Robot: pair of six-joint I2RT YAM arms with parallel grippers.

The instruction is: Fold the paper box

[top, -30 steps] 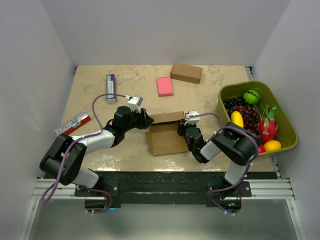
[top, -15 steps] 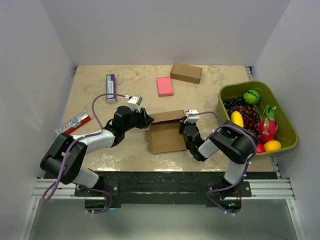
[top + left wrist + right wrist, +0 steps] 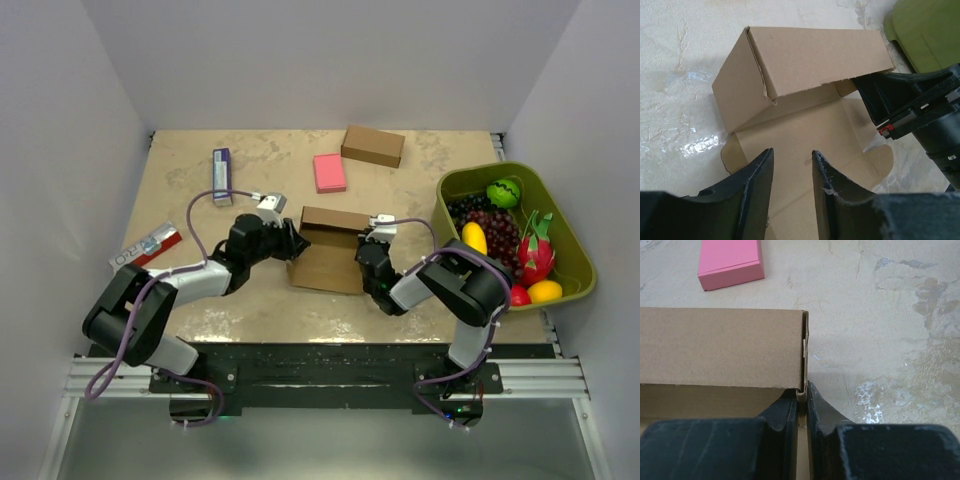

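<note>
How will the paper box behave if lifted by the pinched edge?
Probably floppy: the paper box is thin card, only half folded, with flaps lying flat. Likely light, so it may slide on the smooth table when pushed. The wall pinched by the right hand could bend or crease.

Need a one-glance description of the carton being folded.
On the beige table, left of the green fruit bin, look between the left end effector and the right end effector. The paper box there is half-formed brown cardboard with a flap lying flat, unlike the closed brown box beside the pink block farther back.
</note>
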